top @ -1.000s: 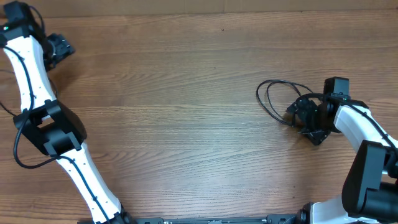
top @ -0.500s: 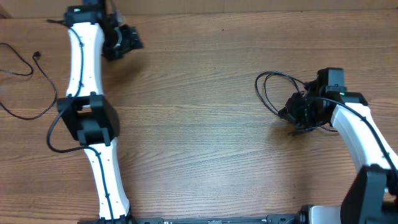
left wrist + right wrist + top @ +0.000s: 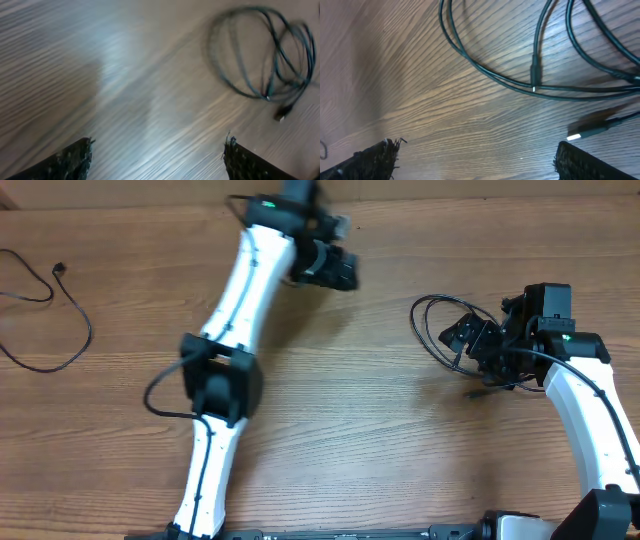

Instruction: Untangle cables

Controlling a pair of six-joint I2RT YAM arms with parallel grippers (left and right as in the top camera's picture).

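ITEM: black cable bundle [image 3: 534,70], looped, right side of wooden table [image 3: 330,400]; plug [image 3: 585,132] lying free | second cable strand [image 3: 88,330] far left, well apart | right gripper [image 3: 480,157]: spread wide, empty, just beside bundle | left gripper [image 3: 160,160]: spread wide, empty, view blurred, aimed at bundle | STEP (judged): approach, no grasp yet | NEXT: each gripper pinches a different strand, then they draw apart.

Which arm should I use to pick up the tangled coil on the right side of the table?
Right. The right tool is open and hangs right at the coil, with loops showing just ahead of its fingers. The left tool, also open, is farther off.
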